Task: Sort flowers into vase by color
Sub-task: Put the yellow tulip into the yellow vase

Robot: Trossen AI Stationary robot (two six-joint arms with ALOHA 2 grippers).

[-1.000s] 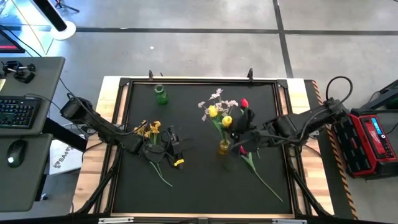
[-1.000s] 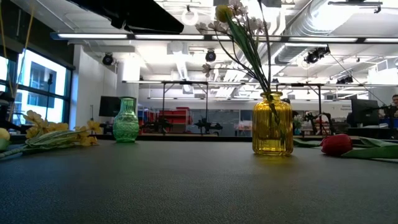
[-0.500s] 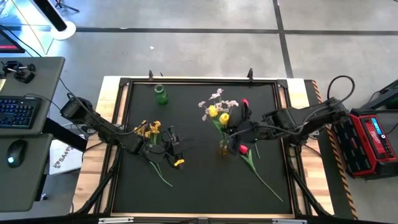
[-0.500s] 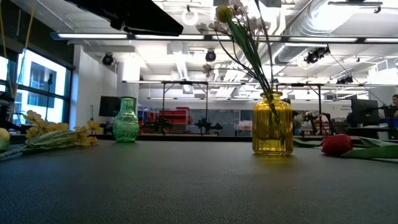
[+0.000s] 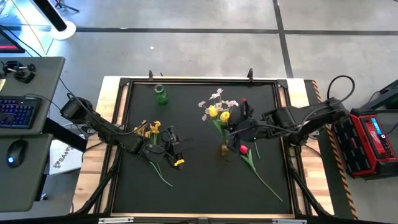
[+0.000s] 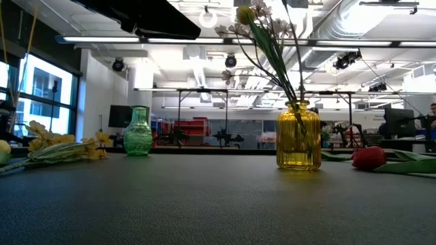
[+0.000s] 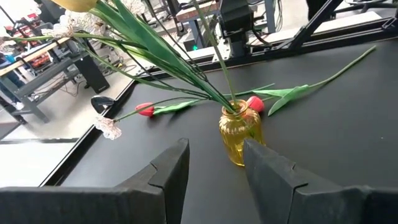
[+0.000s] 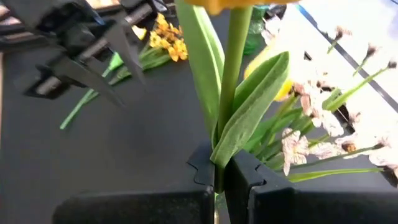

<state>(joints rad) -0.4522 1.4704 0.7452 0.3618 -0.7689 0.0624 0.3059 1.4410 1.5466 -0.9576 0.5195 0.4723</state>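
The right gripper point(image 5: 233, 134) hangs over the middle of the black table point(image 5: 199, 180), clenched on the green stem of a yellow tulip point(image 5: 224, 116), just above the yellow vase point(image 6: 298, 135); in its wrist view the two dark fingers point(image 8: 239, 171) pinch the stem upright between them, with a long leaf folding out beside it. The yellow vase holds another yellow tulip point(image 5: 212, 111) and the pale pink-white blossom sprig point(image 5: 214, 96), their stems leaning out toward the far left. A red flower point(image 5: 243, 150) lies flat on the table just right of the vase, its long stem running toward the near right corner. A second red flower point(image 7: 145, 109) lies on the far side of the vase, near the right arm. The left gripper point(image 5: 172, 148) waits low over the left half of the table, its fingers point(image 7: 171, 171) parted and grasping nothing. The orange-yellow sprig point(image 5: 149, 129) lies on the table just beside it, blooms toward the far edge. A green vase point(image 5: 161, 94) stands alone near the far edge, well apart from the flowers.
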